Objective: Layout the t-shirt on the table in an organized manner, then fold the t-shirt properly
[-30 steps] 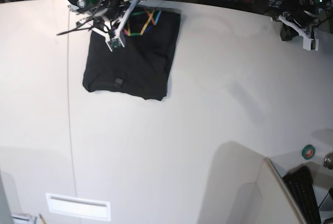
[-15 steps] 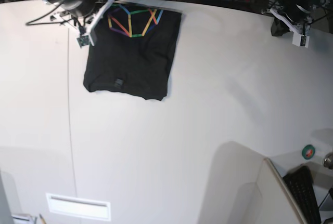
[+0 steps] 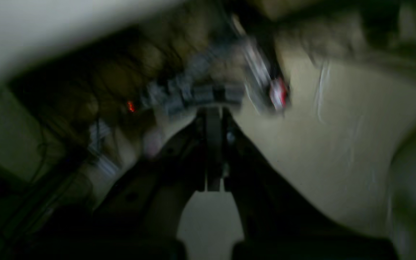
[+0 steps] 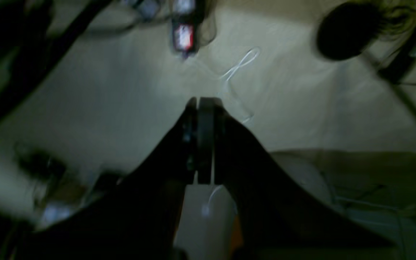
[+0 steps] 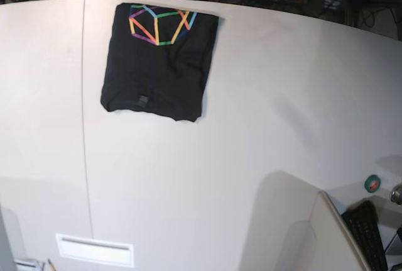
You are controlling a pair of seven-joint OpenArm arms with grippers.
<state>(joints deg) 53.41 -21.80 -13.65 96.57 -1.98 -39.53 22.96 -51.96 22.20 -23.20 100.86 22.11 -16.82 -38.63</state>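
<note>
Nearest you, along the lower part of the base view, the large smooth white table (image 5: 207, 176) is lying bare, with its thin dark seam line (image 5: 83, 126) running up the left side. Further back, in the upper left of the frame, the black short-sleeved cloth t-shirt (image 5: 157, 63) is lying as a compact folded rectangle, its rainbow-coloured line print (image 5: 160, 24) showing along the far edge and its small grey tag (image 5: 143, 100) near the front edge.

A moment ago you were seeing one arm over the shirt's far corner and the other at the upper right; the first is now gone from the base view, the other still showing at its top right edge, and the shirt is sitting just as it was. That is suggesting the fold is finished and the arms are retreating.

Farthest off, in the blurred wrist views, the left gripper (image 3: 213, 151) is clenched with nothing between its jaws, and the right gripper (image 4: 200, 141) is likewise clenched and empty, both pointing at cluttered floor beyond the table.
</note>
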